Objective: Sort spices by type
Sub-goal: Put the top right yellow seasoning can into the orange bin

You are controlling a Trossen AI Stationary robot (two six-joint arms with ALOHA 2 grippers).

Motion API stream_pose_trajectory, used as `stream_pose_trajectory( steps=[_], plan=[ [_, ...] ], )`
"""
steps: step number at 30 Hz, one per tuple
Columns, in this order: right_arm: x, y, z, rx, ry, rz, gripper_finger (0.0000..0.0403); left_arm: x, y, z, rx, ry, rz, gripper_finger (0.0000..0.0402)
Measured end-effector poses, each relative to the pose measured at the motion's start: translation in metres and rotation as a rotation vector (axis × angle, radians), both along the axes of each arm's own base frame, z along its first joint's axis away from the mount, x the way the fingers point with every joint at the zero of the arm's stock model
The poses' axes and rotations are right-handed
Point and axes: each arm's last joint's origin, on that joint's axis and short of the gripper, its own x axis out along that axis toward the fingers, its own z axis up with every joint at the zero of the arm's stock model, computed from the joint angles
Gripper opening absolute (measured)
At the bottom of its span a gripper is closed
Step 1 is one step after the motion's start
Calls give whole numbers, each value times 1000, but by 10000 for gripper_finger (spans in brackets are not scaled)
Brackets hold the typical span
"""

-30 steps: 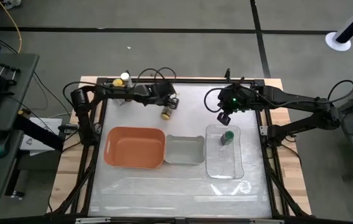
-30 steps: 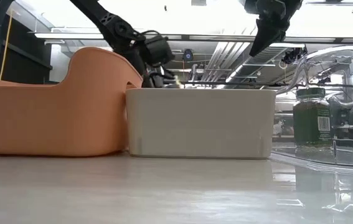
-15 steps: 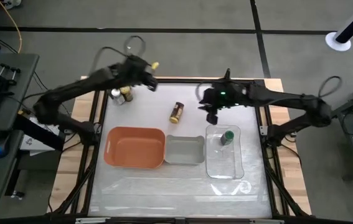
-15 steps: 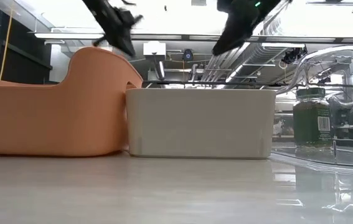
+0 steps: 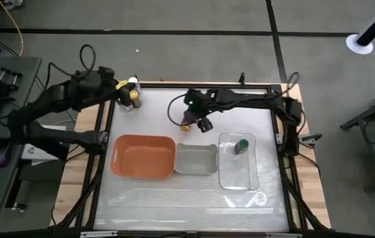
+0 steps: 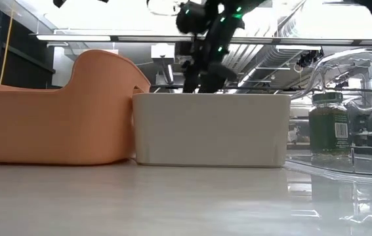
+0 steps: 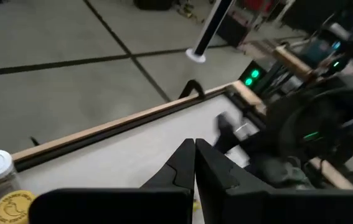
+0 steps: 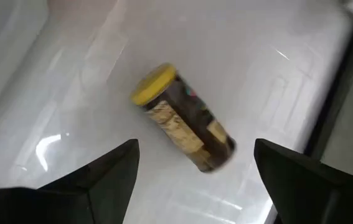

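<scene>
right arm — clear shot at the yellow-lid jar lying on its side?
Probably yes. The right gripper hangs directly over the yellow-lidded jar with its fingers spread wide to either side of it, and the table around the jar is bare. The jar lies on its side, so it may roll when pinched.

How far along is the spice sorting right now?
Done: one green-lid jar stands in the clear tray. In hand: the right gripper, open, hovers over a yellow-lid jar lying on the table. Left: that jar and the cluster of jars by the shut left gripper; orange tray and grey tray look empty.
</scene>
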Motion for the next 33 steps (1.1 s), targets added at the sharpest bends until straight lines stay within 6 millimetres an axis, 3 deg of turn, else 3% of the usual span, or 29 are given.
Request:
stream_pose_trajectory(
  steps=[10, 16, 20, 23, 26, 29, 33],
  plan=[
    [38, -13, -56, -97, 114, 150, 314, 12, -12, -4, 8, 12, -6, 0],
    [62, -23, -93, -257, 105, 130, 314, 24, -16, -8, -1, 35, -34, 0],
    [70, -25, -106, -266, 131, 154, 314, 25, -19, -8, -13, 34, -70, 0],
    [72, -25, -114, -267, 149, 109, 308, 24, -21, -7, -13, 30, -86, 0],
    [72, -25, -117, -260, 152, 86, 276, 21, -22, -6, -3, 27, -97, 0],
    [71, -21, -112, -252, 137, 26, 218, 21, -22, -6, 9, 34, -102, 0],
    [63, -24, -96, -207, 120, -95, 217, 21, -22, -6, 39, 56, -109, 0]
  ],
)
